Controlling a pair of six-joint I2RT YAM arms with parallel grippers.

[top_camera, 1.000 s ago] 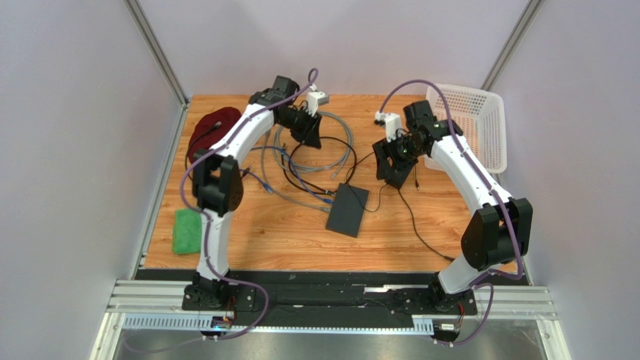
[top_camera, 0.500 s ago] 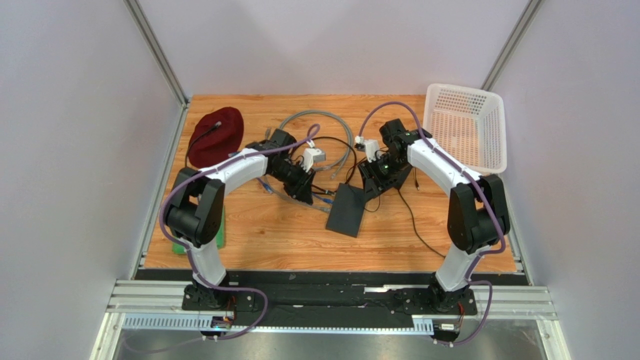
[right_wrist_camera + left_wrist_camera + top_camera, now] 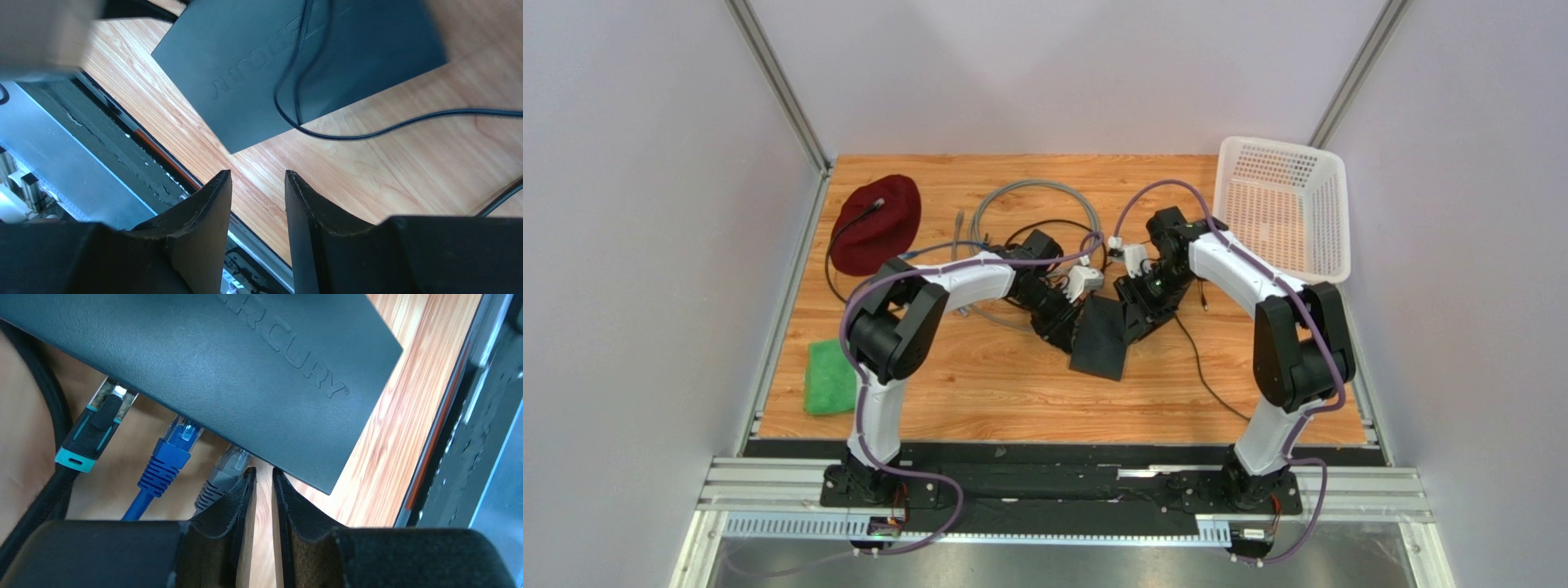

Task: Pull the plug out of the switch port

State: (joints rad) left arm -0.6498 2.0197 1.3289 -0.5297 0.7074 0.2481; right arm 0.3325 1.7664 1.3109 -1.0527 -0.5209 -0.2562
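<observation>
The switch (image 3: 1103, 343) is a flat matte black box in the middle of the table. In the left wrist view it (image 3: 245, 361) has three plugs in its near edge: a black and teal plug (image 3: 92, 432), a blue plug (image 3: 169, 456) and a grey plug (image 3: 221, 478). My left gripper (image 3: 264, 474) is almost shut, with a thin gap and nothing in it. Its tips are just right of the grey plug, at the switch's edge. My right gripper (image 3: 258, 177) is narrowly open and empty, above the table beside the switch's (image 3: 294, 61) other end.
A thin black cable (image 3: 294, 98) lies across the switch. A grey cable coil (image 3: 1032, 196) lies behind it. A white basket (image 3: 1284, 202) stands at the back right, a maroon cloth (image 3: 876, 221) at the back left and a green sponge (image 3: 830, 377) at the front left.
Both arms have come down and inward from the back of the table to the switch. The switch has shifted slightly to the right.
</observation>
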